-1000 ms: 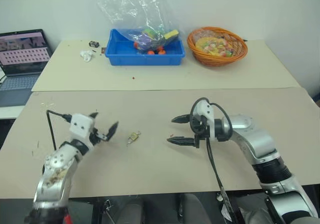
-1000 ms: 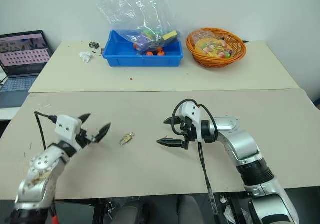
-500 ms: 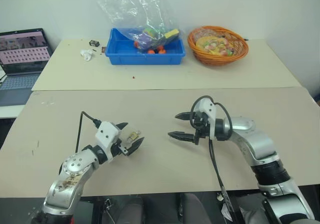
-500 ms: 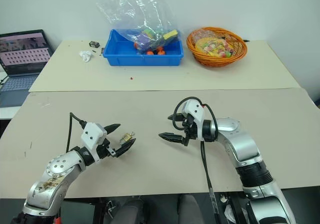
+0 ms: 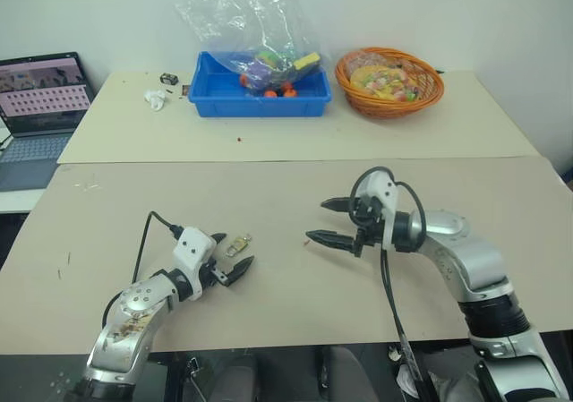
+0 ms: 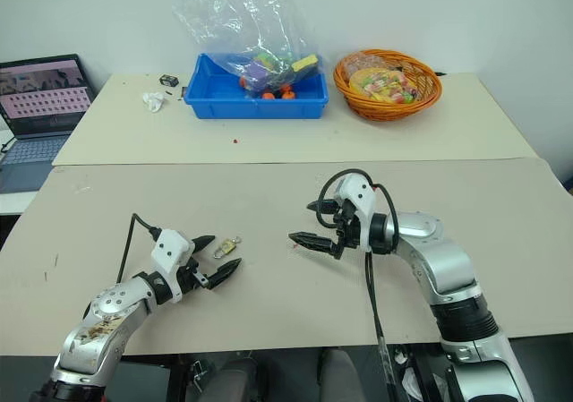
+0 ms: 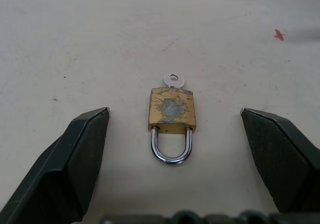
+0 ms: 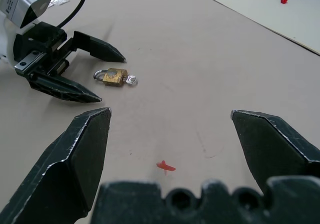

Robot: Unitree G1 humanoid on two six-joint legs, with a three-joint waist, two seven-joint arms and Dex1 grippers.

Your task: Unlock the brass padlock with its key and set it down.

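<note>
The brass padlock (image 7: 171,110) lies flat on the beige table (image 5: 295,187), its silvery shackle (image 7: 171,146) turned toward my left wrist. The key (image 7: 172,79) sticks out of the end of its body farthest from the shackle. My left gripper (image 5: 237,250) is low over the table and open, with one finger on each side of the padlock and neither touching it. The right gripper (image 5: 315,219) hovers open to the right of the padlock, a hand's width away, holding nothing. Padlock (image 8: 115,76) and key (image 8: 131,80) also show in the right wrist view.
On the far table stand a blue bin (image 5: 260,98) holding a plastic bag of toys, an orange basket (image 5: 389,81) and a scrap of white paper (image 5: 156,99). A laptop (image 5: 40,98) sits at the far left. A red speck (image 8: 165,166) marks the table near the right gripper.
My left gripper has swung right and down from well left of the padlock until its open fingers straddle it. The right gripper has hardly moved. The padlock has not shifted.
</note>
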